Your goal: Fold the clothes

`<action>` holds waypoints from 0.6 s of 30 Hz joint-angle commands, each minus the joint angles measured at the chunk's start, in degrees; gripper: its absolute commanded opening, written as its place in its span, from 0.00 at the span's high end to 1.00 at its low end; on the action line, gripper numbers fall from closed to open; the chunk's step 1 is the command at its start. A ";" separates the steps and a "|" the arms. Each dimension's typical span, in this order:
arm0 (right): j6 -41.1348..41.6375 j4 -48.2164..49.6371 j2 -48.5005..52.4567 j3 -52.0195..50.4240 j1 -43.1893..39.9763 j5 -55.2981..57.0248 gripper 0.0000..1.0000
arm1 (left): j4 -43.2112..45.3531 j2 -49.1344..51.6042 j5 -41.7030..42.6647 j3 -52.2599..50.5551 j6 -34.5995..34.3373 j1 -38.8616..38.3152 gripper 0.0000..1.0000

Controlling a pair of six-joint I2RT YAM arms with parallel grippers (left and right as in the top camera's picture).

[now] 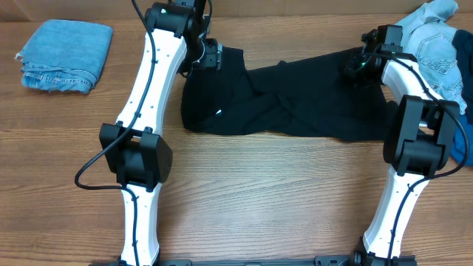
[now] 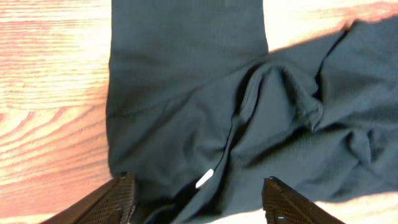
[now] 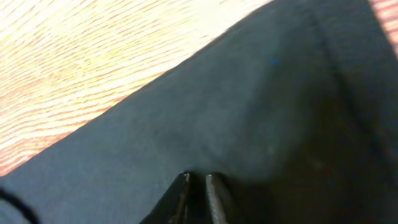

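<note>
Black cloth fills the upper middle of the wooden table [image 1: 259,199]: a short-sleeved T-shirt [image 1: 295,111] lies spread from left to right, rumpled, with creases running across its middle. A small white tag [image 2: 204,178] shows beside a seam near its left part.

The left gripper [image 1: 209,56] hangs over the shirt's upper left corner. In its wrist view the two fingers [image 2: 118,199] stand wide apart on either side of the tag, and nothing is held between them; the cloth lies flat below.

The right gripper [image 1: 360,68] sits at the shirt's upper right edge. In its wrist view the fingertips [image 3: 214,196] are drawn nearly together with only a slim gap, right against the black cloth, which rises in a soft ridge toward them. Whether they pinch the cloth cannot be told.

A folded stack of light-blue denim [image 1: 66,55] rests at the table's far left corner, well apart from the shirt. At the far right, a loose heap of light-blue denim [image 1: 436,37] lies just beside the right arm, with a royal-blue garment [image 1: 463,144] at the edge below it.
</note>
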 commanded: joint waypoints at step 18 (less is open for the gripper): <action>-1.22 -16.68 -14.14 7.96 2.25 -16.15 0.28 | 14.64 15.82 1.49 0.13 -0.70 1.97 0.79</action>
